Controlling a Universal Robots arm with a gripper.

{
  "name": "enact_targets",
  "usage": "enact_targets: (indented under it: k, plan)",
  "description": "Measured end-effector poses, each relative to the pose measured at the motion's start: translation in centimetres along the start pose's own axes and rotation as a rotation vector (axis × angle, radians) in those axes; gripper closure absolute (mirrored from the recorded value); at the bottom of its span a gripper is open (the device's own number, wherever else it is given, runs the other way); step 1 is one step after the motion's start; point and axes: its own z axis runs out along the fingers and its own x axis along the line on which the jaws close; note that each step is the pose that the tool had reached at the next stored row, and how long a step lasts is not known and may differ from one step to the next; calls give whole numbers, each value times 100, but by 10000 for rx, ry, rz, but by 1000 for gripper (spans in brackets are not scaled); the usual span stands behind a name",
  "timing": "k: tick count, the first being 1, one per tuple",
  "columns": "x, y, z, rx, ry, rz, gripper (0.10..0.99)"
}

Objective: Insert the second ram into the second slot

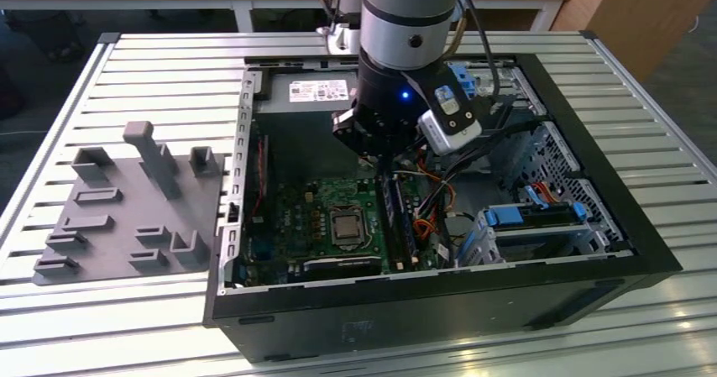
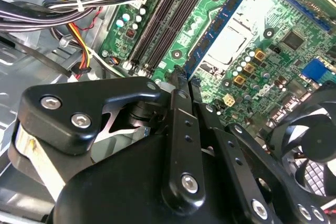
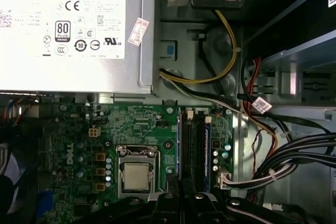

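One arm point(image 1: 409, 24) reaches straight down into the open computer case point(image 1: 627, 226), its wrist upright. The gripper point(image 1: 387, 163) is low over the motherboard point(image 3: 79, 129). In the second wrist view the gripper point(image 2: 184, 81) sits at the near end of the second ram point(image 2: 220, 24), a thin blue stick standing on edge beside the processor socket point(image 2: 231, 45). Whether the jaws pinch it cannot be told. In the first wrist view the second ram point(image 3: 179, 145) runs along the dark memory slots point(image 3: 194, 150). The power supply point(image 3: 147, 35) carries a large white label point(image 3: 63, 22) of printed marks and a small red-and-white sticker point(image 3: 138, 30).
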Motion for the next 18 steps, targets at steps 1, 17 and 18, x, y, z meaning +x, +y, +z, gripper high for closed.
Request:
enact_targets:
  k: [1, 17, 18]
  plan:
    - [0, 0, 10, 1, 0, 0, 949]
    - [5, -2, 84, 40, 1, 0, 949]
    - [5, -3, 90, 43, 1, 0, 949]
